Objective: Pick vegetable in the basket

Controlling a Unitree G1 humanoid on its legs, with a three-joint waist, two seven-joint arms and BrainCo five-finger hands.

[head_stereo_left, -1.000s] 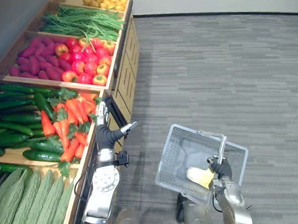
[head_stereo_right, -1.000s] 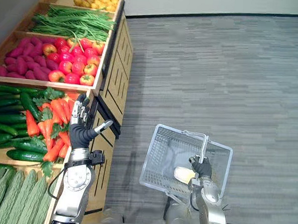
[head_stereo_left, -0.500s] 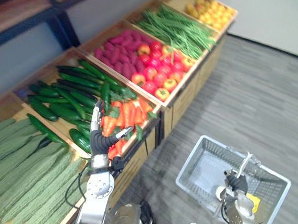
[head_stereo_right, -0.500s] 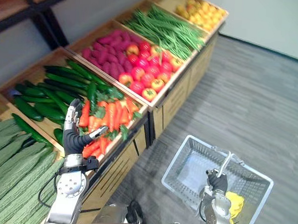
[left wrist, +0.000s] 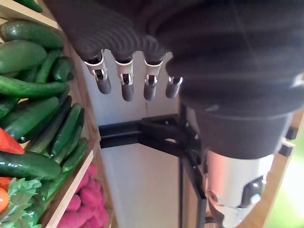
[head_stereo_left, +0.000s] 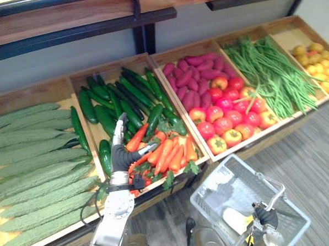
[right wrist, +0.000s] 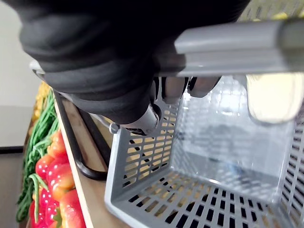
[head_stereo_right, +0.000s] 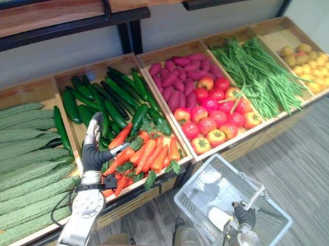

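My left hand is raised over the wooden crate of carrots and cucumbers, open, with straight fingers and the thumb out; it holds nothing. The carrots lie just beside it with leafy green tops. My right hand is shut on the handle of a grey plastic basket, which hangs at the lower right in front of the stand. A pale yellow item lies in the basket.
The sloped wooden stand also holds ridged green gourds, purple sweet potatoes, red tomatoes, green beans and yellow fruit. A dark shelf rail runs above. Grey floor lies to the right.
The camera has swung round to face the stand, so the whole picture shifted. My left hand stays open over the carrots and my right hand keeps hold of the basket.
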